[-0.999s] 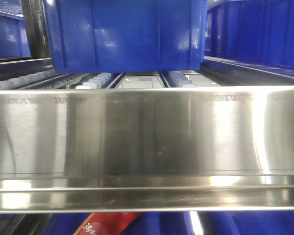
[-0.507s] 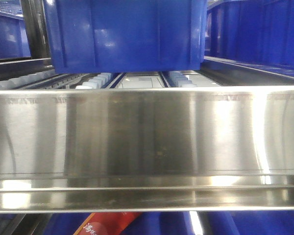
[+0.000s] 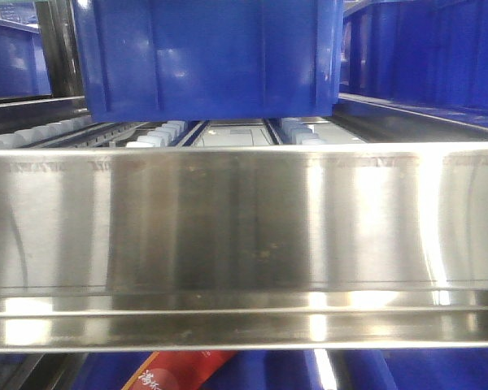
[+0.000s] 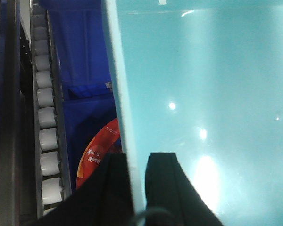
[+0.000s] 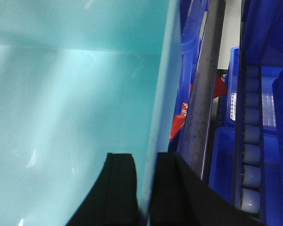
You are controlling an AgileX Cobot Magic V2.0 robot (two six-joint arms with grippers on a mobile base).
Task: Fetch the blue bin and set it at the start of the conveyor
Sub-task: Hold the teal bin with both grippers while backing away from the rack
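Note:
The blue bin, a pale aqua tub, fills the left wrist view (image 4: 207,94) and the right wrist view (image 5: 70,103). My left gripper (image 4: 137,162) is shut on its left wall, one black finger outside, one inside. My right gripper (image 5: 146,162) is shut on its right wall the same way. The bin and both grippers are out of the front view. The conveyor start is out of view.
A shiny steel shelf rail (image 3: 244,236) spans the front view, with a royal-blue ribbed bin (image 3: 207,57) on roller tracks behind it. White rollers (image 4: 47,132) run left of the tub. A steel post (image 5: 205,94), rollers and royal-blue bins (image 5: 221,160) lie right of it. A red packet (image 4: 96,153) lies below.
The front view has shifted very slightly; the rail's reflections moved a little. Nothing else has visibly changed.

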